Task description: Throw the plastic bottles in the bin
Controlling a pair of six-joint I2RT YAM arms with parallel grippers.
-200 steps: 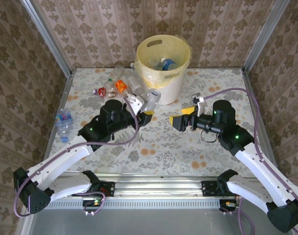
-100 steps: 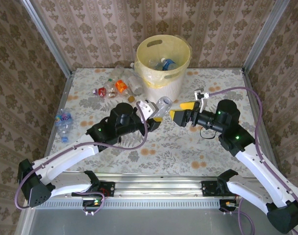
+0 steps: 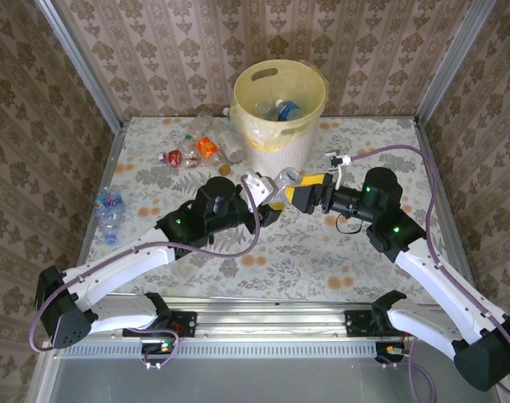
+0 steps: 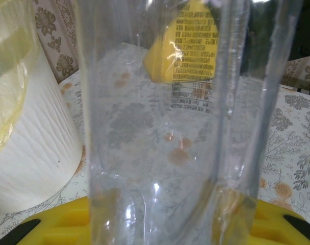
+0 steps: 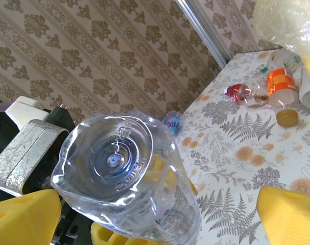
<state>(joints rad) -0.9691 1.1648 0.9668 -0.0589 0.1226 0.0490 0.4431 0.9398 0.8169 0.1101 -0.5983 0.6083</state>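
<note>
A clear plastic bottle (image 3: pixel 282 178), apparently empty, is held in the air above the floral table (image 3: pixel 339 252), just in front of the bin (image 3: pixel 293 155). It is clamped across its body by the left gripper (image 3: pixel 270 191), with its base turned toward the right gripper (image 3: pixel 304 196). The right gripper's yellow fingers (image 5: pixel 290 209) are spread wide on either side of the bottle's base, and no contact can be seen.

The bottle is judged to be very light, thin-walled and easily dented, with a smooth, slippery surface. A hold is best taken across the round body near the stiffer base. Only gentle pressure should be used, so that the bottle is not squeezed out of the grip.

Several bottles are seen inside the bin. A cluster of loose bottles (image 3: pixel 206 148) lies on the table just left of the bin. A stray bottle (image 3: pixel 109 207) lies well apart from them, near the left wall.
</note>
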